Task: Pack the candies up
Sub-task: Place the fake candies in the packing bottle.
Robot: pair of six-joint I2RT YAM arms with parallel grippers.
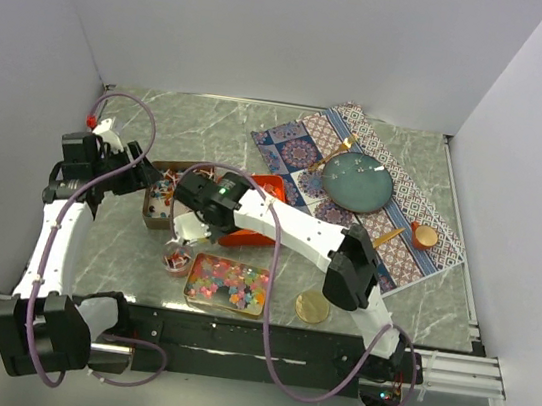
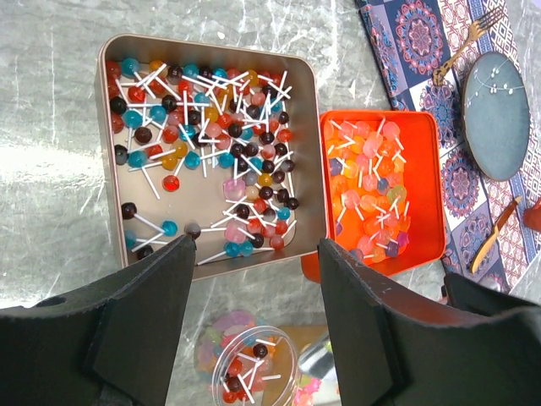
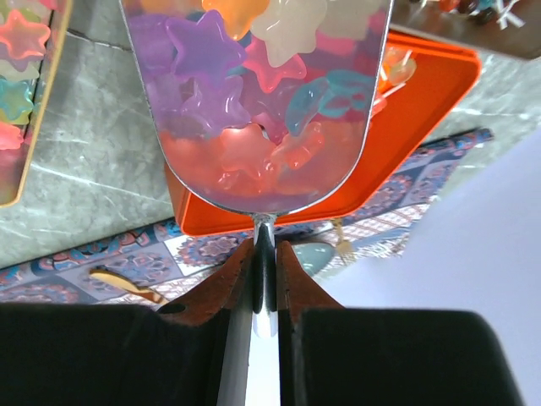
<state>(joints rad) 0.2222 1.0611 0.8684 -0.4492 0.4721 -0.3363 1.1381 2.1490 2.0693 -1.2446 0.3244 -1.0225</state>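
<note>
My right gripper (image 3: pixel 265 254) is shut on the thin handle of a metal scoop (image 3: pixel 254 182). The scoop is heaped with star-shaped jelly candies (image 3: pixel 228 76) in pink, purple, orange and white. It hangs above the marble and the edge of the orange tin (image 3: pixel 414 101). My left gripper (image 2: pixel 258 252) stands open and empty to the left of a small clear jar (image 2: pixel 254 368) that holds a few lollipops and jellies. Beyond the left fingers lies a brown tin (image 2: pixel 114 220) full of lollipop candies (image 2: pixel 211 110). The orange tin (image 2: pixel 427 245) beside it holds pale lollipops. In the top view the jar (image 1: pixel 177 259) sits below the right gripper (image 1: pixel 196 218).
A gold tin (image 1: pixel 229 285) of star jellies lies near the front edge, with a round gold lid (image 1: pixel 313 307) to its right. A patterned placemat (image 1: pixel 298 151) at the back right carries a blue plate (image 1: pixel 357 183), a fork, a knife and a small orange cup (image 1: pixel 425 236).
</note>
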